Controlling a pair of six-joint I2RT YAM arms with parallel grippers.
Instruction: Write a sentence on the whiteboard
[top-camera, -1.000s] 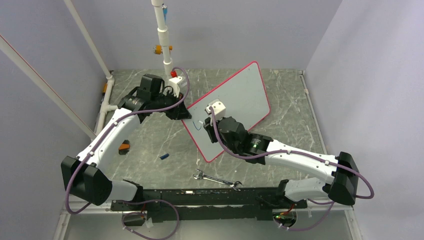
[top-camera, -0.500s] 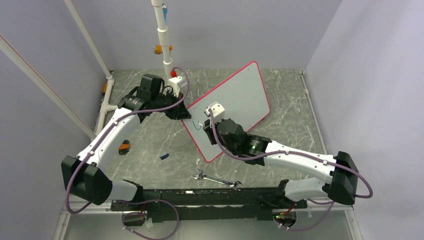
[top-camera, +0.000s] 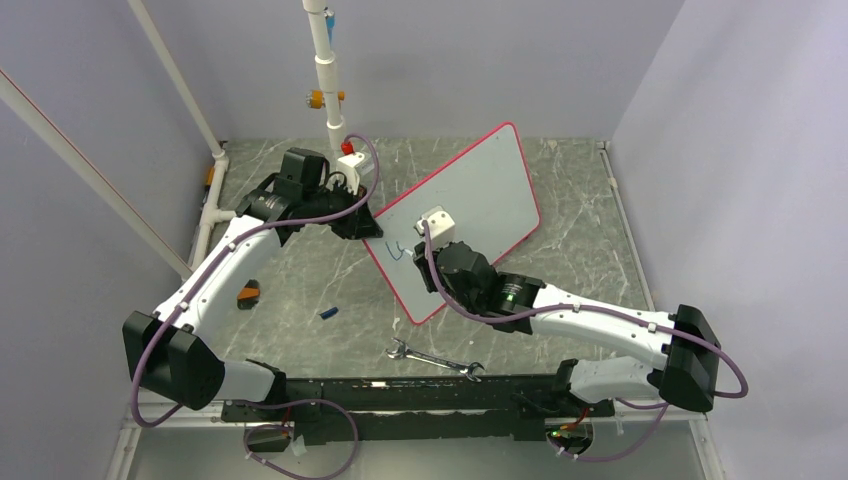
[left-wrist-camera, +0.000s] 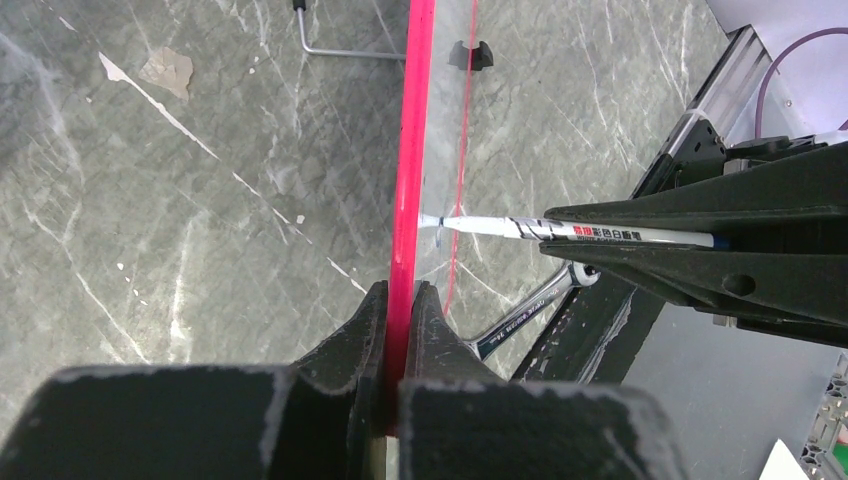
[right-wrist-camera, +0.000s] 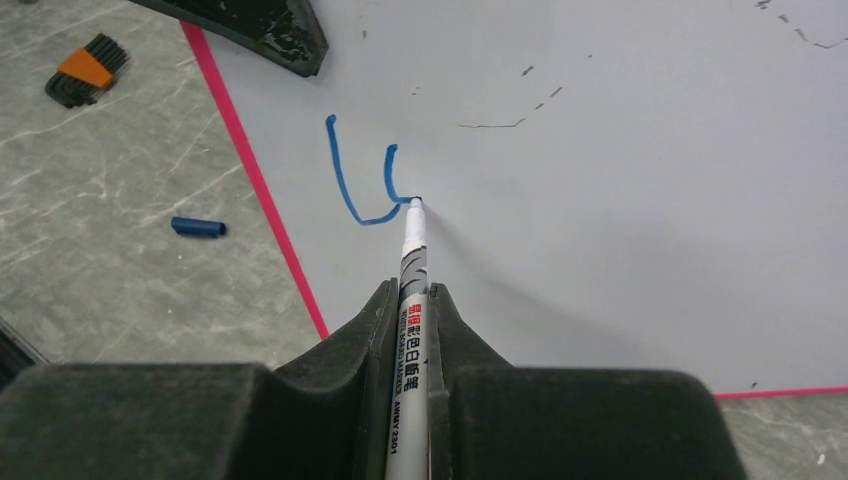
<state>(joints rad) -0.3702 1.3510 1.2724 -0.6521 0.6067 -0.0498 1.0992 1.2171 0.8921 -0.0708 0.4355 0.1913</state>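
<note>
We note left arm (top-camera: 215, 270) reaching forward and inward from base, elbow low at near left. Left pincer (left-wrist-camera: 400, 305) clamped on whiteboard (left-wrist-camera: 414, 140) rim, one finger each side. Right arm (top-camera: 600, 318) bent at near right, forearm angled leftward, wrist tipped down. Right pincer (right-wrist-camera: 411, 300) pinched tight around marker (right-wrist-camera: 413, 240), fingers pointing at whiteboard face.

You have two arms of the same build: the left arm (top-camera: 212, 268) and the right arm (top-camera: 600, 318) both have white shells between chunky black joints. A purple cable (top-camera: 430, 262) trails along each. The right arm carries a white camera block (top-camera: 437, 219), with a green light (top-camera: 511, 291) at its 5 o'clock. The left gripper's (left-wrist-camera: 400, 300) black fingers (left-wrist-camera: 345, 345) have pale, scuffed edges
</note>
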